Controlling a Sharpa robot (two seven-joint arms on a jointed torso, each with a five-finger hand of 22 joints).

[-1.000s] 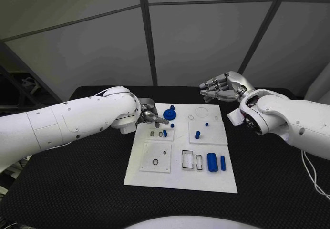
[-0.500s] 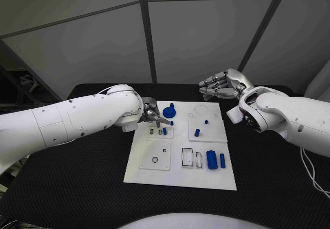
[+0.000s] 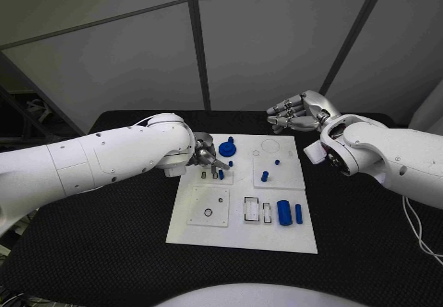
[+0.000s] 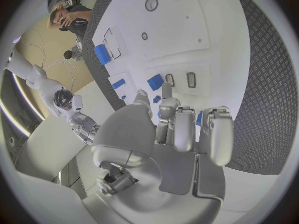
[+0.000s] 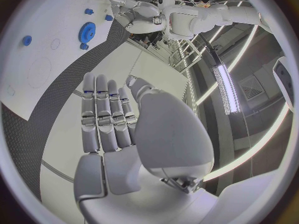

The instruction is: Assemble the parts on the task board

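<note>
Hidden: left hand (image 3: pixel 205 157) fingertips partly masked by own arm in head view; can't tell if anything pinched.
Task board (image 3: pixel 242 240): white plate mid black desk (image 3: pixel 111 256); carries blue parts.
Gear (image 3: pixel 228 151): blue, at board's far end, just beside left hand fingers (image 4: pixel 176 129).
Small pegs: one (image 3: pixel 221 174) just near-side of left fingers, touching or not unclear; another (image 3: pixel 264 177) nearer board centre.
Cylinder (image 3: pixel 283 212): blue, lying at board's near-right part, thin bar (image 3: pixel 298 214) beside it.
Left fingers: curled down over board's far-left area; grip state can't tell.
Right hand (image 3: pixel 296 112): beyond board's far-right corner, raised, fingers (image 5: pixel 106 117) straight, side by side, holding nothing.
</note>
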